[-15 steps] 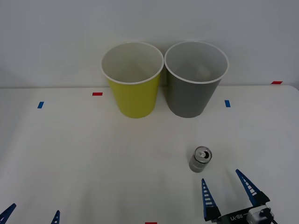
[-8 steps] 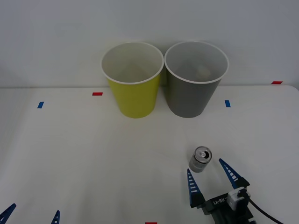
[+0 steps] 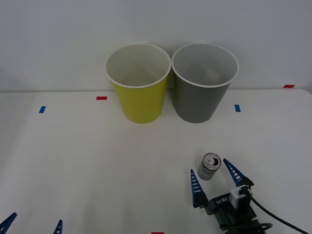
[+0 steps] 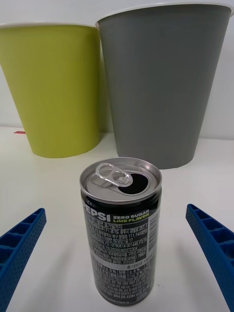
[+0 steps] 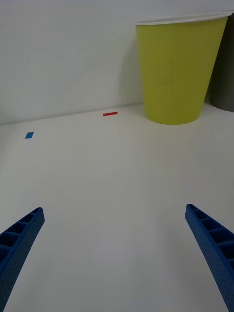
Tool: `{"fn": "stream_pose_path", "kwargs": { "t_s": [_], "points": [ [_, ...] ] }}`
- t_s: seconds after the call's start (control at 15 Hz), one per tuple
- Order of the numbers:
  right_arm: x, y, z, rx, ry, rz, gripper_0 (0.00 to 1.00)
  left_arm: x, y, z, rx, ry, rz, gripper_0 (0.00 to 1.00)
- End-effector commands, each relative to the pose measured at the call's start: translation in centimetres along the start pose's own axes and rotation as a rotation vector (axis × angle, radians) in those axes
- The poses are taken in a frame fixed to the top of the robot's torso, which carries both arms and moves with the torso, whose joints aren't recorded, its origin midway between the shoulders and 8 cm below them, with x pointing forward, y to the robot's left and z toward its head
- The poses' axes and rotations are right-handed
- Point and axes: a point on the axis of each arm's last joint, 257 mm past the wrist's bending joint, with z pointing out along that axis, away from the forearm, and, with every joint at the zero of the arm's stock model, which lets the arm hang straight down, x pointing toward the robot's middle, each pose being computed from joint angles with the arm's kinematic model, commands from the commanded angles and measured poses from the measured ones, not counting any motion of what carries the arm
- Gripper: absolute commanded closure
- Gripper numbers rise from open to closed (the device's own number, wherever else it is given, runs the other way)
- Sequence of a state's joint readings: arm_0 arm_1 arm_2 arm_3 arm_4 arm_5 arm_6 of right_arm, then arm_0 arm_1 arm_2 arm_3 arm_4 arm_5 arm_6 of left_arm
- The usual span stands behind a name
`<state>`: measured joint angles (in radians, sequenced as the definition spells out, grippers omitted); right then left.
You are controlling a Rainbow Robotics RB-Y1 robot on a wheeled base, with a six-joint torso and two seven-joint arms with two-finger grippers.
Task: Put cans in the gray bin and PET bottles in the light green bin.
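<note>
We see the right gripper [image 3: 214,178] with its jaws apart — the can [image 3: 209,166] upright between them, untouched — while the left gripper [image 3: 32,225] waits open-jawed, well apart.

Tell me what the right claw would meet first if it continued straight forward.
Probably the small silver-topped metal can, standing upright between the open right claw fingers.

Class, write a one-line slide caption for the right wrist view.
Open right claw flanks an upright opened can, light green bin and gray bin behind.
</note>
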<state>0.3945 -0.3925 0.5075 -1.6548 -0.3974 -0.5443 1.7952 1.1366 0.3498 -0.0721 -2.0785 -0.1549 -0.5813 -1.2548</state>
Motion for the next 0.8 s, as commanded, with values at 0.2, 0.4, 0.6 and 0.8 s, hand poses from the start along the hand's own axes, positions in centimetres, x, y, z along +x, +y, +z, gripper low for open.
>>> {"fn": "stream_pose_path", "kwargs": {
  "t_s": [0.2, 0.4, 0.6, 0.8],
  "points": [
    [0.0, -0.3, 1.2, 0.005, 0.010, -0.016, 0.00, 0.0, 0.0, 0.0, 0.000, 0.000, 0.000, 0.00],
    [-0.1, -0.5, 2.0, 0.003, 0.013, -0.017, 0.00, 0.0, 0.0, 0.0, 0.000, 0.000, 0.000, 0.00],
    [-0.3, -0.7, 2.3, 0.003, 0.012, -0.022, 0.00, 0.0, 0.0, 0.0, 0.000, 0.000, 0.000, 0.00],
    [-0.3, -0.9, 2.4, 0.007, 0.014, -0.023, 0.00, 0.0, 0.0, 0.0, 0.000, 0.000, 0.000, 0.00]
  ]
}}
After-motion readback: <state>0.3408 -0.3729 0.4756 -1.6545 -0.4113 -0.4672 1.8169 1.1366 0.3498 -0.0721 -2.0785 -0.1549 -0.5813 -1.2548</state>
